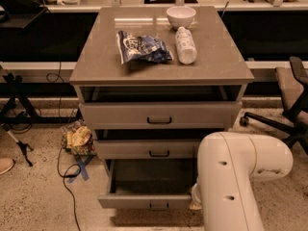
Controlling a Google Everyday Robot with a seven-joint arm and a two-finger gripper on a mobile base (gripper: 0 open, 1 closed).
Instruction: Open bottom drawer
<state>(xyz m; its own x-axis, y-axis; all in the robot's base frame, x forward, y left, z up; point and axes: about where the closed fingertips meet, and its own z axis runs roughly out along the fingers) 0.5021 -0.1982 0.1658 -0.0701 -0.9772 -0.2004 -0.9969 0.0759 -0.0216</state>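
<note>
The bottom drawer (144,201) of the grey-taupe cabinet is pulled well out, and its dark, empty inside (151,176) shows. Its small dark bar handle (159,206) is at the centre of the front. My white arm (236,177) fills the lower right and stands against the drawer's right front corner. My gripper (195,202) is almost wholly hidden behind the arm. Only a small pale part of it shows beside that corner.
The middle drawer (144,149) and the top drawer (159,114) stand slightly out. The cabinet top (216,57) bears a chip bag (142,47), a bottle (186,44) and a white bowl (181,16). An office chair (288,100) is at the right. Crumpled yellow wrapping (79,139) and a cable (65,177) lie on the floor at the left.
</note>
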